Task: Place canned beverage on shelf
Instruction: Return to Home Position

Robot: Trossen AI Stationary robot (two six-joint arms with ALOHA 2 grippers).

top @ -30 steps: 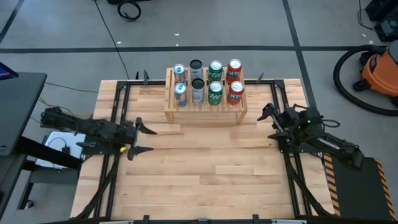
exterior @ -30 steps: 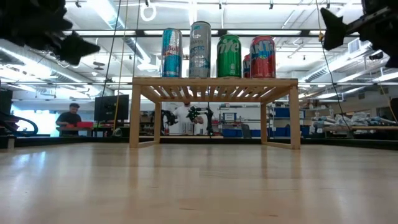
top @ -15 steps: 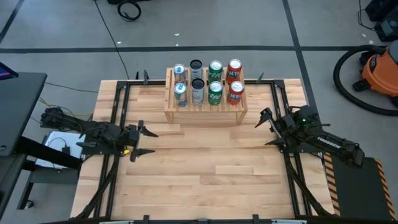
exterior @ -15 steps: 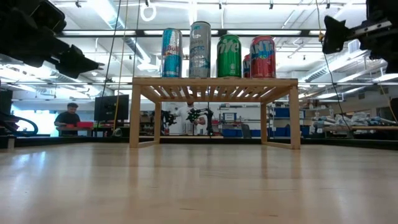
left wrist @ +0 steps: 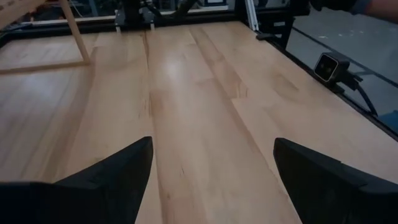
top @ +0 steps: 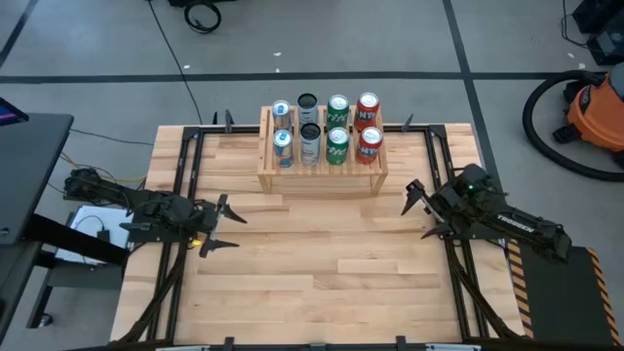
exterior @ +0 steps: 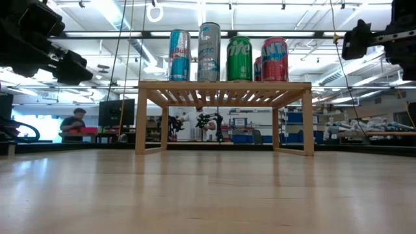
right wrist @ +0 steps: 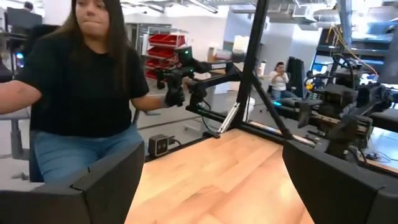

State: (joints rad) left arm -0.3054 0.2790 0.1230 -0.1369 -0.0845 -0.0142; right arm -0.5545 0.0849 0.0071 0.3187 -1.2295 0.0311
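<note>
The shelf (top: pixel 322 179), a low light-wood rack, stands at the table's far middle on its side boards. Several cans (top: pixel 323 131) stand upright on its slatted top (exterior: pixel 224 85), in two rows. The cans (exterior: pixel 221 57) are blue, silver, green and red. My left gripper (top: pixel 234 231) hovers open over the table's left part, well short of the shelf, with only bare tabletop between its fingers (left wrist: pixel 212 149). My right gripper (top: pixel 414 222) hovers open over the table's right part, pointing toward the left side, with nothing between its fingers (right wrist: pixel 213 155).
Bare wood tabletop (top: pixel 322 263) spreads between the arms and in front of the shelf. Black frame rails (top: pixel 180 166) run along both sides. A small camera (left wrist: pixel 326 65) sits at the table's edge. A seated person (right wrist: pixel 81 93) is beyond the table; an orange vacuum (top: pixel 595 107) stands on the floor.
Both grippers have sunk a little toward the table. My right gripper has also turned about its wrist, its fingers now pointing more toward the table's near edge. Both stay open and the cans have not moved.
</note>
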